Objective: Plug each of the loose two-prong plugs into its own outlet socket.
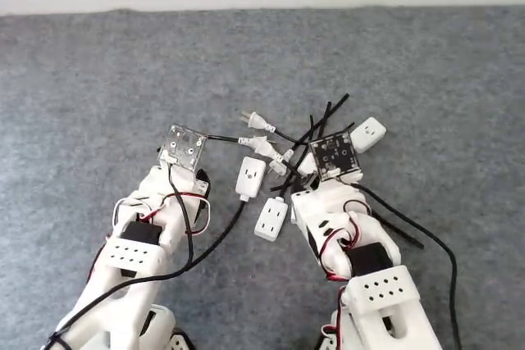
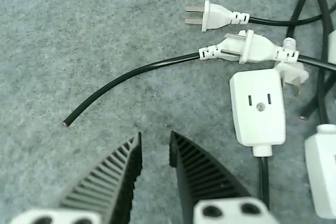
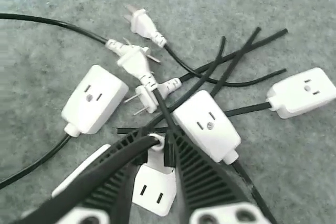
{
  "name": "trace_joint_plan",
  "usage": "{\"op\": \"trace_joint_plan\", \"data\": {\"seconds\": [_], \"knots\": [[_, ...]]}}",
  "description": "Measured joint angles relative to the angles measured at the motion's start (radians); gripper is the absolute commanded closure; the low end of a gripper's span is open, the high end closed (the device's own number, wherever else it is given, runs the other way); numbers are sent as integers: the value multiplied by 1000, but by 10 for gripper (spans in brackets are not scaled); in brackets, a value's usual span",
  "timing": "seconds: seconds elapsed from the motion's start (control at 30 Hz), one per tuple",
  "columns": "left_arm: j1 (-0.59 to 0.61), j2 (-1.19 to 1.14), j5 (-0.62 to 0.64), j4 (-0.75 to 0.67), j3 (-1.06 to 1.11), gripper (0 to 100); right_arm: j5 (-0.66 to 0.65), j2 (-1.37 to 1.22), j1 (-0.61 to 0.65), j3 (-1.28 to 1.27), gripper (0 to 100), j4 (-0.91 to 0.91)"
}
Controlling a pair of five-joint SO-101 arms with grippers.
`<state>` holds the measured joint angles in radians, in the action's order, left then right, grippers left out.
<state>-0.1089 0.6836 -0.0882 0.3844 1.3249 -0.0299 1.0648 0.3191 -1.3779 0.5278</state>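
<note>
At the left, the left gripper [image 2: 155,150] is held over bare carpet [image 2: 63,35]. Its jaws are seen from the wrist to be slightly apart with nothing between them; from above they are covered by the wrist module. Just beyond it lie a loose cable end [image 2: 65,123], a near plug [image 2: 254,48], a far plug [image 2: 218,15] and a socket [image 2: 259,108], all unconnected. At the right, the right gripper [image 3: 167,148] is closed around the cord [image 3: 160,113] of a second socket [image 3: 155,192] lying beneath it.

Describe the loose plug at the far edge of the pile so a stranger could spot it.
On the grey carpet, find the heap of white sockets and black cords. At its far edge lies a white two-prong plug. Unlike the neighbouring plug, it lies alone, prongs over bare carpet.
</note>
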Motion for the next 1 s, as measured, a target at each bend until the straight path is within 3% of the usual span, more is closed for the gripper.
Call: {"op": "trace_joint_plan", "data": {"seconds": [1.0], "knots": [[0, 0, 0, 0, 0, 921, -60, 0, -9, -31, 991, -48]]}}
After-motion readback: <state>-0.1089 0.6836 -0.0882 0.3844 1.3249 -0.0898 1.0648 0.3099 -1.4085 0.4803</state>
